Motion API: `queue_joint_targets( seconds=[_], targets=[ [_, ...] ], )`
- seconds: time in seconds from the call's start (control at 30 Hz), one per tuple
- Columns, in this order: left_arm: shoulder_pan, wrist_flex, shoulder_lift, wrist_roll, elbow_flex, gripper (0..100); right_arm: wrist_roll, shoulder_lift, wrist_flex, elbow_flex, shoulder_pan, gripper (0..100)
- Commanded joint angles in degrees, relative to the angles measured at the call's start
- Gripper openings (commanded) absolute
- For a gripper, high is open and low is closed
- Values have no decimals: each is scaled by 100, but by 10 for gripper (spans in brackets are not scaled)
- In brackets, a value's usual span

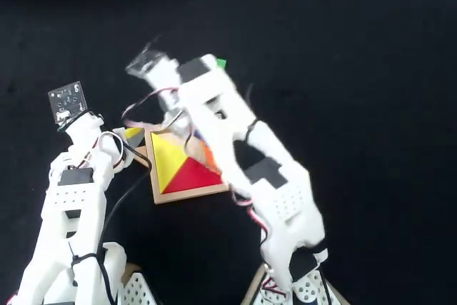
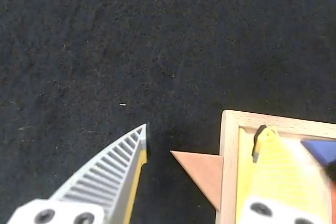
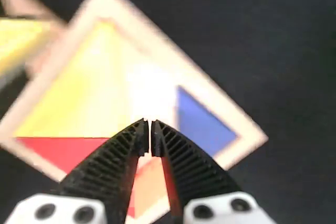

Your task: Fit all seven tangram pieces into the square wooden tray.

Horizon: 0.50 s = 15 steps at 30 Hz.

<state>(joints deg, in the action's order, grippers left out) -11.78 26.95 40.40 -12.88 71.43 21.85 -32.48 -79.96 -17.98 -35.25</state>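
Observation:
The square wooden tray (image 1: 187,193) lies at the table's middle and holds a yellow triangle (image 1: 170,158), a red triangle (image 1: 193,175), an orange piece (image 1: 210,155) and a blue piece (image 3: 199,121). A tan triangle (image 2: 202,169) lies on the cloth, touching the tray's (image 2: 229,156) outer left wall. My left gripper (image 2: 203,129) is open and straddles that wall. One of its fingers (image 2: 273,166) hangs over the yellow triangle, the other over the cloth. My right gripper (image 3: 147,125) is shut with nothing in it, above the tray (image 3: 231,116) near the pieces' meeting point.
Black cloth covers the table (image 1: 357,69), with free room to the right and behind the tray. The right arm (image 1: 271,176) crosses over the tray's right side. Both arm bases stand at the near edge.

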Motion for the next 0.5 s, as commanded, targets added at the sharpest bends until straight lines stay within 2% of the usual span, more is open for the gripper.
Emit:
queue_joint_targets(
  seconds=[0.0, 0.23, 0.47],
  targets=[
    [57, -132, -9, -35, -31, 317, -79, 374, 536, 435, -97, 11],
    [66, -132, -9, -35, -31, 317, -53, 374, 633, 716, 571, 11],
    [84, -334, -9, -35, 75, 317, -44, 1165, 70, 576, 457, 11]
  ],
)
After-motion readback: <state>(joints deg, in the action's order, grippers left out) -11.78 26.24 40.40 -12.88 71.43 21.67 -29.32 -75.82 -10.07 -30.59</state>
